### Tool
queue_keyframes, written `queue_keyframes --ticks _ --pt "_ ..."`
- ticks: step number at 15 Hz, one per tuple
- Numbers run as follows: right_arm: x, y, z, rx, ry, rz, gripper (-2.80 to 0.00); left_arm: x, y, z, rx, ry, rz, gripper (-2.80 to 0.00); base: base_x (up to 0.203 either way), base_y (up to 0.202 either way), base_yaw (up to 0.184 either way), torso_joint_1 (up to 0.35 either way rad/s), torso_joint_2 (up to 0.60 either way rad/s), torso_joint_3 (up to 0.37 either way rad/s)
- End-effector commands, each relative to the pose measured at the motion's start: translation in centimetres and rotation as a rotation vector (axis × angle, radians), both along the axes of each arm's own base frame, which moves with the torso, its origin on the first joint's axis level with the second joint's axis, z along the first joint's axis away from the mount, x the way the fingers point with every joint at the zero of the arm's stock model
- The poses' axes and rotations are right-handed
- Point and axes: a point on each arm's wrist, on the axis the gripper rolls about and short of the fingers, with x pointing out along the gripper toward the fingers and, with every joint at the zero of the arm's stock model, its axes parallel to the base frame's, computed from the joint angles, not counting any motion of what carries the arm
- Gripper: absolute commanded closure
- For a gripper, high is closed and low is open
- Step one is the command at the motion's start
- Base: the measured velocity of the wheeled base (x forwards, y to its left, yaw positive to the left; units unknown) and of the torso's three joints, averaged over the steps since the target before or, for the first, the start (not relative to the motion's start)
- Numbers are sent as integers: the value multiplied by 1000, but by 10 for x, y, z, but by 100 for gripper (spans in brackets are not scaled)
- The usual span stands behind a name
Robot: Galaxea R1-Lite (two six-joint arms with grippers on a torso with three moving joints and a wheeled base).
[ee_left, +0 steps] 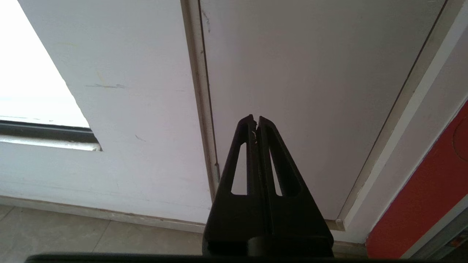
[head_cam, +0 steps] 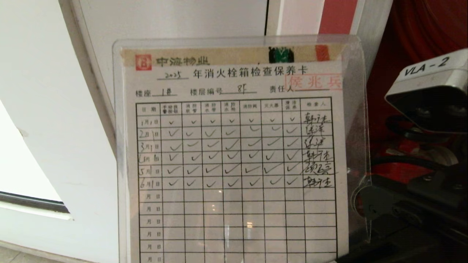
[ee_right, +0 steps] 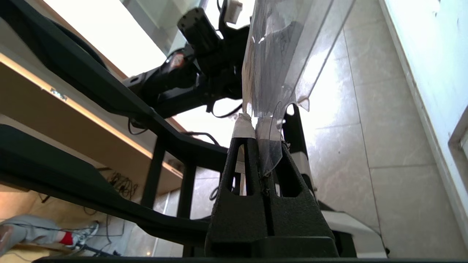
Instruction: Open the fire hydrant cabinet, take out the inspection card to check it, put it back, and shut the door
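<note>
Right in front of our head camera we see the inspection card (head_cam: 234,153). It stands upright in a clear plastic sleeve and fills most of the view. A yellowish band runs along its top end. Below that is a grid with 6 rows of check marks and handwritten names, and the rows lower down are blank.

Our right gripper (ee_right: 257,122) has its jaws closed tight on one edge of the sleeve. In the right wrist view the card sticks up from the tips, seen edge-on. The pale tiled floor (ee_right: 369,138) lies behind it.

To the right of the card we see the red inside of the fire hydrant cabinet (head_cam: 413,33). A part of our right arm with a white label (head_cam: 426,67) reading "VLA-2" sits in front of it. A plain white door panel (head_cam: 175,18) is behind the card.

Our left gripper (ee_left: 255,120) has its jaws closed on nothing. It points at the white door panel, with the tiled floor below it.
</note>
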Motion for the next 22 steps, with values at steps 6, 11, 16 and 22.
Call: queue_keyframes --ticks 6,11,16,22 --pt "-18 -21 -6 -3 -9 -49 0 0 0 0 0 2 0 0 0 0 0 0 0 0" --pt "-55 -68 -17 -60 25 -122 0 0 0 0 0 2 1 0 0 0 0 0 0 0" --pt "-92 -112 -28 -59 46 -283 0 0 0 0 0 2 0 0 0 0 0 0 0 0" --pt "-116 -142 -25 69 197 -644 0 0 0 0 0 2 0 0 0 0 0 0 0 0"
